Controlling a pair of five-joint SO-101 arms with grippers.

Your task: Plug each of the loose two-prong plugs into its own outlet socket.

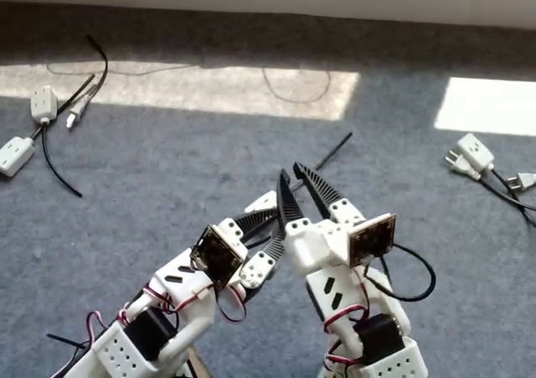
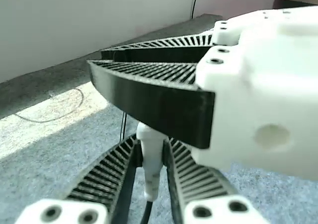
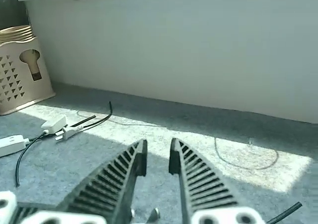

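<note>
My left gripper (image 2: 152,149) is shut on a white outlet socket (image 2: 149,160) whose black cable (image 1: 332,152) trails away over the carpet. In the high view this socket (image 1: 264,202) sits at the left gripper (image 1: 265,219) near the middle. My right gripper (image 1: 290,173) crosses just above it, open by a narrow gap with a two-prong plug deep between its fingers (image 3: 130,170). At the far left lie two white outlet sockets (image 1: 43,103) (image 1: 15,154) and a loose plug (image 1: 75,114). At the far right lie another socket (image 1: 475,151) and two plugs (image 1: 459,165) (image 1: 523,179).
Grey carpet covers the floor, with sunlit patches (image 1: 209,89) toward the wall. Thin black cables (image 1: 52,167) curl around the left sockets. A beige perforated basket (image 3: 25,67) stands by the wall. The right arm's white body (image 2: 268,85) looms close over the left gripper.
</note>
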